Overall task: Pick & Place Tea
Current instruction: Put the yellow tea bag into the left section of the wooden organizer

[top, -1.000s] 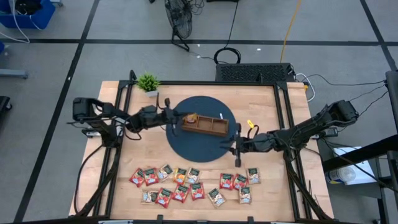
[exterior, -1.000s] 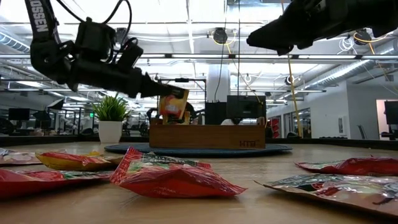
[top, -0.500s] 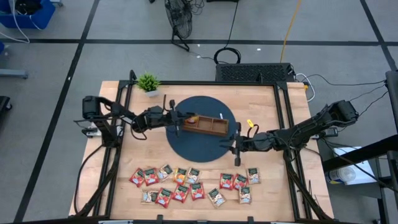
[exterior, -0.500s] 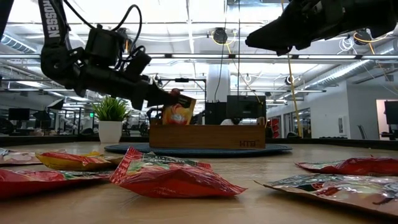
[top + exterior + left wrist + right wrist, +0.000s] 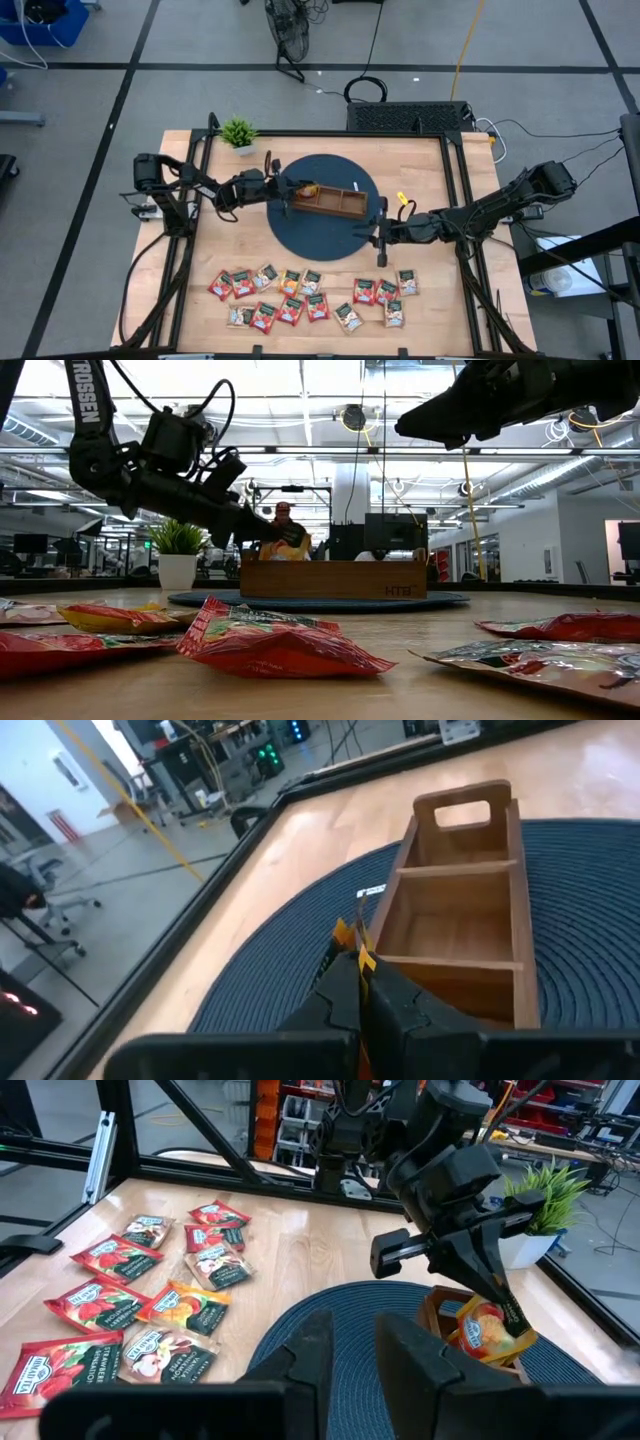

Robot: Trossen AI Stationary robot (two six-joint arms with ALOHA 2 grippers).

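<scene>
My left gripper point(image 5: 288, 190) is shut on an orange tea sachet point(image 5: 483, 1330) at the left end of the brown wooden tray point(image 5: 328, 202), which stands on a round dark mat point(image 5: 320, 238). In the low view only the sachet's top point(image 5: 287, 544) shows above the tray's wall point(image 5: 335, 578). My right gripper point(image 5: 381, 232) hangs above the mat's right edge, open, with nothing between its fingers point(image 5: 313, 1348). Several more tea sachets point(image 5: 310, 296), red, orange and green-and-white, lie flat along the table's near side. My left gripper pinches the orange sachet by its upper edge point(image 5: 503, 1312) between its two fingers, which slant down from the table's left. The sachet hangs below the fingertips, edge-on past them in the left wrist view point(image 5: 347, 934). Its lower part is inside the tray's left compartment.
A small potted plant point(image 5: 238, 133) stands at the table's far left. The tray's other two compartments point(image 5: 455, 925) show bare wood. Black frame posts point(image 5: 450, 190) run along both sides of the table.
My left gripper has gone down and a little toward the tray, staying shut. The orange sachet, which hung above the tray's left end, has sunk into the left compartment, so that only its top shows above the wall in the low view.
</scene>
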